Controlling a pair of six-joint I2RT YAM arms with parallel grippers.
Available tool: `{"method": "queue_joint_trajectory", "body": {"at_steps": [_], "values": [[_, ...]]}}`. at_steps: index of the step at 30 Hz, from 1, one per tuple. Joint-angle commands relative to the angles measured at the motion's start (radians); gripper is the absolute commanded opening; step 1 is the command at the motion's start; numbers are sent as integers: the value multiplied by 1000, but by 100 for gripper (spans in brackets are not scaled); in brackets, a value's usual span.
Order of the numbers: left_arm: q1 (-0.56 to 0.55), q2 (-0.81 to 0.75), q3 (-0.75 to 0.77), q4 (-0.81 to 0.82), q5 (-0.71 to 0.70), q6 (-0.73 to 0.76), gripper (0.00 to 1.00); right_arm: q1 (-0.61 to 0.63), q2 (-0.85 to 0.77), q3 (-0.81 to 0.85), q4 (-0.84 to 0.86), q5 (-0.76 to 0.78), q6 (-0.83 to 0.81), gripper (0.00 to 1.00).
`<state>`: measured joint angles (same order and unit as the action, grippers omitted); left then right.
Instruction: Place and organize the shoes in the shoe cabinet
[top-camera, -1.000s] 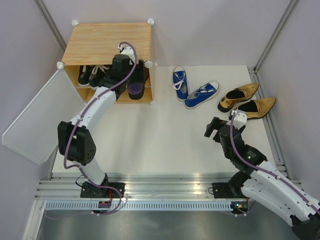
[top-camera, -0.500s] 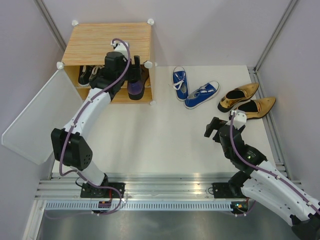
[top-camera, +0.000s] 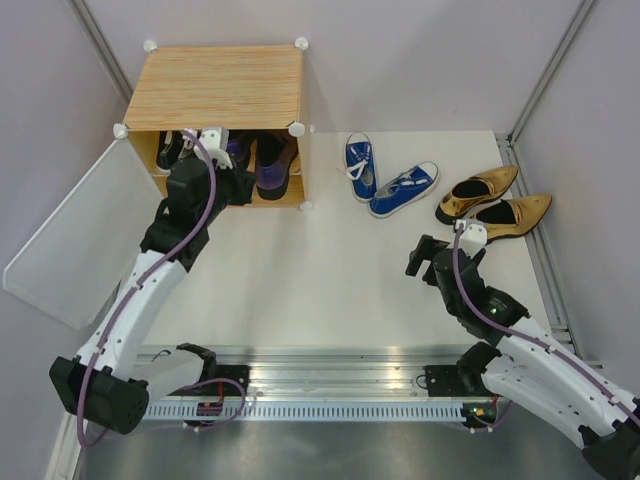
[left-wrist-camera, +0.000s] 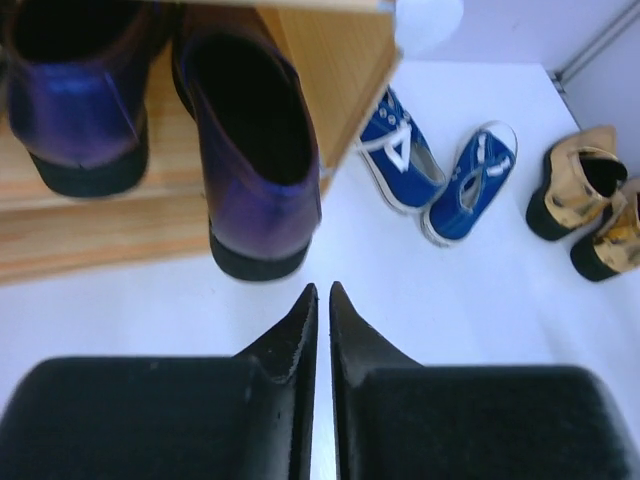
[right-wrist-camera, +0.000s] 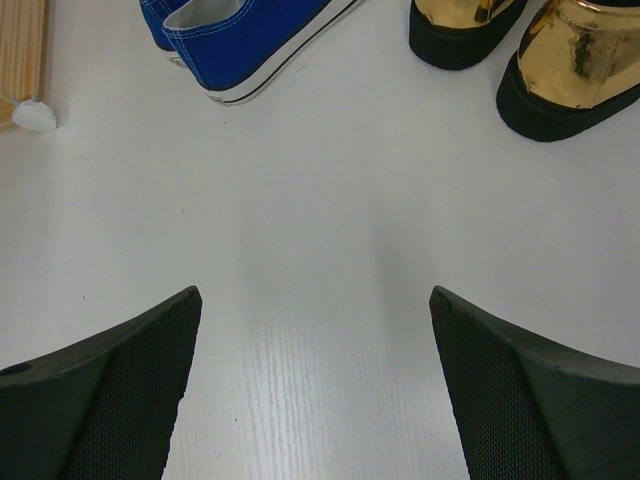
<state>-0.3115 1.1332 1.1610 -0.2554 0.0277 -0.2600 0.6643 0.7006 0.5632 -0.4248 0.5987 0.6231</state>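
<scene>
Left tool (left-wrist-camera: 320, 292) retracted; purple heels (left-wrist-camera: 255, 190) point toes inward.

Glossy purple with black soles: purple heels (left-wrist-camera: 255, 150), just ahead of left claw (left-wrist-camera: 322, 288). Matte black for both claws; fine mesh pattern on right claw (right-wrist-camera: 314, 292) pads. Light wood grain on shoe cabinet (top-camera: 220, 85), white corner connectors (top-camera: 300, 43), pale white door (top-camera: 60, 240). Royal blue with white laces and white sole trim: blue sneakers (left-wrist-camera: 398, 150), ahead-right of left claw. Shiny gold over black soles: gold heels (right-wrist-camera: 575, 60), ahead-right of right claw. Plain white tabletop (top-camera: 330, 270).
</scene>
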Motion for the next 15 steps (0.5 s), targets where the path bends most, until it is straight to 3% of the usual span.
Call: {"method": "queue_joint_trajectory", "body": {"at_steps": [1, 3, 15], "values": [[-11, -45, -142, 83, 84, -106, 9, -3, 10, 23, 23, -11, -13, 98], [-18, -61, -223, 116, 86, -128, 2, -2, 14, 24, 23, -11, -13, 98], [-20, 100, -278, 251, 38, -173, 2, -3, 43, 30, 27, -19, -16, 98]]}}
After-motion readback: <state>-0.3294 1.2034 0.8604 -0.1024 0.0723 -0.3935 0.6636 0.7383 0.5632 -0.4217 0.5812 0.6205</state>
